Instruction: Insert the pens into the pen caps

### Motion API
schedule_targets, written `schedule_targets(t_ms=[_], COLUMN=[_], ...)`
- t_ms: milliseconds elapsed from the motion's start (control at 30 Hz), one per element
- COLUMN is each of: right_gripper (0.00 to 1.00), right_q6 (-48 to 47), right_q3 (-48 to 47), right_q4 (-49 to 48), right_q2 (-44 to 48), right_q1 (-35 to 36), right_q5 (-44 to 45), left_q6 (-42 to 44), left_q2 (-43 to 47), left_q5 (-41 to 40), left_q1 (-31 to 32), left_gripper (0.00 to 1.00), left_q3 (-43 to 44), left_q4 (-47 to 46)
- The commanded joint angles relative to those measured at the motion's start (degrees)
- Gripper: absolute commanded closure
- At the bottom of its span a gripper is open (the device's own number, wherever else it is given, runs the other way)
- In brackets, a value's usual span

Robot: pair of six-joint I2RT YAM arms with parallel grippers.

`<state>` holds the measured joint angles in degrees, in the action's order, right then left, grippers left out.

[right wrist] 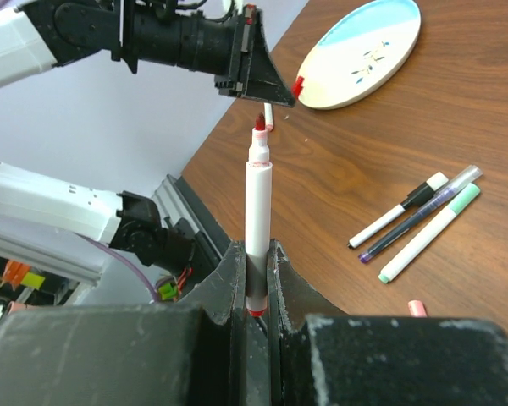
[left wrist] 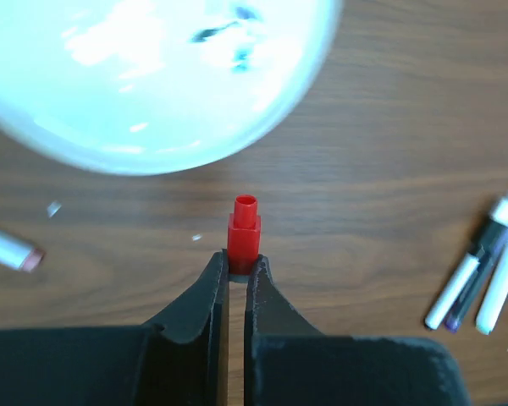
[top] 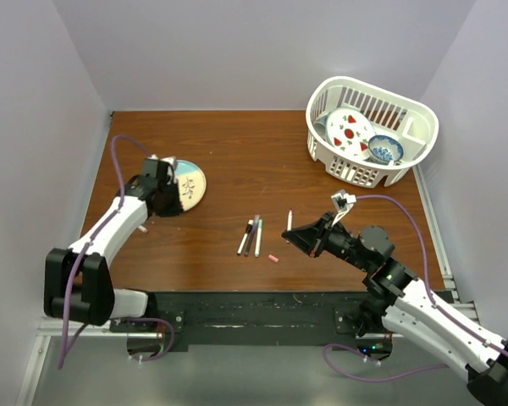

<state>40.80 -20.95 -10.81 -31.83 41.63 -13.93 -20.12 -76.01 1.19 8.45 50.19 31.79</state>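
Lining up axes matters: the left gripper is clamped on the red cap, which juts past its fingertips. The right gripper pinches the red-tipped pen low, nib far beyond. Meet coaxially, slowly.

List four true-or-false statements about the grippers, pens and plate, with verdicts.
1. The left gripper is shut on a red cap. True.
2. The right gripper is open and empty. False: it is shut on a red-tipped pen, held roughly level.
3. On the table, three pens lie side by side. True.
4. The plate sits inside the basket. False: it lies on the table at the left, next to the left gripper; the basket is at the far right.
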Motion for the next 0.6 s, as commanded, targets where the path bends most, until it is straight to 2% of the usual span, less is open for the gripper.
schedule_targets(t_ms=[0,133,267,400,567], right_gripper=[1.0,1.0,1.0,1.0,1.0], right_q6=[-1.16,-0.11,-0.45,-0.28,-0.19], right_q3=[-2.52,-2.34,-3.74,-5.24,-6.03], right_q4=[0.35,2.54,7.11,10.1,12.02], right_q2=[1.25,3.97,7.22,8.28,8.9], right_q1=[0.12,0.21,0.21,0.12,0.21], right_q5=[2.94,4.44,6.81,8.04,9.8], left_q6=[13.15,22.2,24.51,29.5,36.46], left_q2=[-4.41,-8.62,-17.67,-14.62,-10.65], left_q5=[3.91,1.28,-1.09,-0.49,0.39], left_q1=[6.31,14.04,18.7,18.8,19.76], left_gripper=[1.0,1.0,1.0,1.0,1.0], left_q3=[5.7,7.71,14.93,14.06,8.7], left_q4=[2.4,1.43,11.6,8.65,6.0])
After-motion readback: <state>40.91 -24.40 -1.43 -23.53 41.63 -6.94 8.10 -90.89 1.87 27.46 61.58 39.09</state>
